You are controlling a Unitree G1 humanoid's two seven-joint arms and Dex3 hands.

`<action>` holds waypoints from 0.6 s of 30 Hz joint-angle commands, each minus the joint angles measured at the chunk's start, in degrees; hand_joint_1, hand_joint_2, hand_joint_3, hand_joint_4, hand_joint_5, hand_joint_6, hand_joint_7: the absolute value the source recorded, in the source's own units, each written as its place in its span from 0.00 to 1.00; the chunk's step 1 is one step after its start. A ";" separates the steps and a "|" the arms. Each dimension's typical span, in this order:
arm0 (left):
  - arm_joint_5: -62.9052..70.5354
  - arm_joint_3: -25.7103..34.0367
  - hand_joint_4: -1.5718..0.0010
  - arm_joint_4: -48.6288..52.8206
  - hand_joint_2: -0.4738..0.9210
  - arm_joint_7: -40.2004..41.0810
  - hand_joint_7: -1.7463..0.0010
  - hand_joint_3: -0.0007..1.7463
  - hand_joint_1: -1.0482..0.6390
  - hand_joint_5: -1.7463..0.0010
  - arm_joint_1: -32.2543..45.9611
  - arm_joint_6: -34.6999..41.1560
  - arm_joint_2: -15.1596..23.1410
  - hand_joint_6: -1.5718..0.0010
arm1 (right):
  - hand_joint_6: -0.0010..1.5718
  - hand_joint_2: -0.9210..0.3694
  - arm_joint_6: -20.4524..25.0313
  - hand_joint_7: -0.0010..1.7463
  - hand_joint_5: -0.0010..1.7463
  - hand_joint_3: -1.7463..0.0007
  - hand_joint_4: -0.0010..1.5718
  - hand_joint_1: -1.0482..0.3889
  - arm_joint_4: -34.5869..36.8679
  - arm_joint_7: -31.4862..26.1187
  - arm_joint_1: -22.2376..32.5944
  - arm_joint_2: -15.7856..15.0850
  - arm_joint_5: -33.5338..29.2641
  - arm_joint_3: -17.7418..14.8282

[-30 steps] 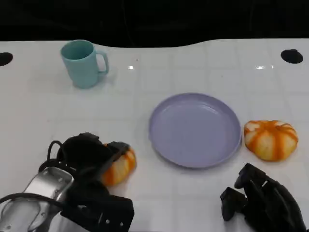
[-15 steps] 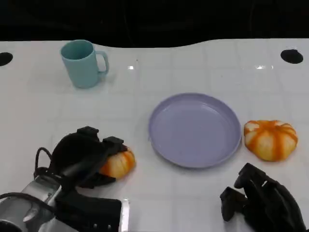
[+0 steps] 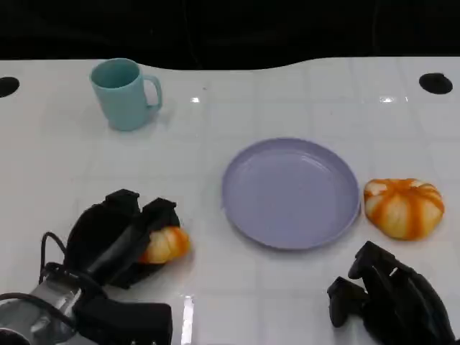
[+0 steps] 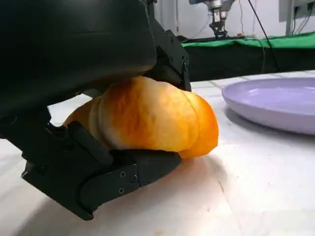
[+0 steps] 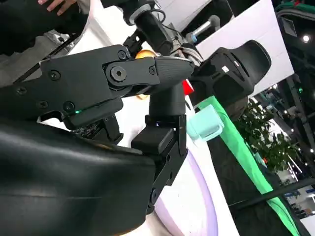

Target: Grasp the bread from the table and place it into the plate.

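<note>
Left robot hand [image 3: 118,233]: I see it at the near left of the worktop [image 3: 65,165], its black fingers [image 4: 123,174] wrapped around the bread, above and below it.
Bread [image 3: 165,244]: orange-brown roll held in my left robot hand, low at the worktop surface; from the left wrist view I cannot tell whether it touches the surface. It sits left of the plate and apart from it.
Plate [image 3: 290,192]: lilac, round, in the middle of the worktop, nothing lying in it.
Right robot hand [image 3: 388,295]: at the near right, near the plate's front edge, fingers curled inward with nothing held.
Second bun [image 3: 402,207]: orange with pale stripes, just beside the plate's right rim, lying on the worktop.
Mug [image 3: 123,94]: teal, upright at the far left, handle pointing right, well apart from the plate.
Worktop: white, with faint tile lines.
</note>
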 commanded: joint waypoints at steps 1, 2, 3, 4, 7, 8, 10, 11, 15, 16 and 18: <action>-9.76 5.99 0.47 -5.58 0.65 -4.07 0.00 0.78 0.49 0.00 2.09 -2.66 -0.51 0.56 | 0.44 0.00 -0.55 0.80 0.96 0.87 0.50 0.34 0.91 0.59 -0.57 -0.70 0.64 -0.49; -12.55 7.38 0.47 -7.35 0.64 -5.95 0.00 0.78 0.49 0.00 2.81 -3.31 -1.03 0.57 | 0.44 0.00 -0.44 0.80 0.96 0.87 0.50 0.34 0.99 0.67 -0.63 -0.72 0.69 -0.52; -15.57 8.81 0.47 -9.40 0.63 -8.36 0.00 0.80 0.49 0.00 3.62 -3.44 -1.72 0.57 | 0.44 0.00 -0.43 0.80 0.96 0.87 0.50 0.34 1.04 0.69 -0.65 -0.71 0.67 -0.52; -18.86 10.19 0.46 -11.75 0.62 -11.04 0.00 0.82 0.48 0.00 4.51 -3.30 -2.56 0.57 | 0.44 0.00 -0.42 0.79 0.96 0.87 0.50 0.34 1.11 0.68 -0.67 -0.70 0.63 -0.51; -23.84 12.77 0.45 -17.96 0.60 -16.44 0.00 0.86 0.49 0.00 6.39 -1.38 -4.23 0.56 | 0.44 0.00 -0.77 0.79 0.96 0.88 0.50 0.34 1.47 0.66 -0.77 -0.70 0.41 -0.51; -24.41 13.32 0.45 -19.79 0.58 -17.48 0.00 0.88 0.50 0.00 6.78 -0.62 -4.68 0.56 | 0.45 0.00 -1.01 0.79 0.96 0.88 0.50 0.33 1.64 0.64 -0.83 -0.70 0.28 -0.50; -24.21 14.00 0.45 -23.56 0.57 -18.47 0.00 0.89 0.51 0.00 6.82 0.67 -5.67 0.56 | 0.45 0.00 -1.27 0.80 0.96 0.88 0.50 0.33 1.91 0.36 -0.90 -0.66 -0.02 -0.39; -23.80 14.13 0.44 -24.86 0.56 -18.76 0.00 0.89 0.51 0.00 6.69 1.33 -5.99 0.56 | 0.45 0.00 -1.24 0.80 0.96 0.88 0.51 0.32 2.01 0.37 -0.94 -0.66 -0.04 -0.35; -22.65 14.12 0.44 -27.07 0.56 -19.96 0.00 0.86 0.51 0.00 5.09 2.89 -7.31 0.56 | 0.45 0.00 -1.20 0.80 0.96 0.88 0.51 0.33 1.86 0.08 -0.93 -0.49 -0.10 -0.14; -22.56 13.81 0.44 -26.78 0.56 -20.75 0.00 0.85 0.51 0.00 4.17 2.80 -7.62 0.55 | 0.45 0.00 -1.20 0.80 0.96 0.87 0.50 0.33 1.89 0.09 -0.98 -0.49 -0.11 -0.09; -21.60 13.04 0.44 -25.69 0.55 -21.30 0.00 0.84 0.52 0.00 2.34 2.05 -8.14 0.56 | 0.45 0.00 -1.35 0.81 0.96 0.87 0.50 0.33 2.30 0.28 -1.23 -0.48 -0.03 -0.12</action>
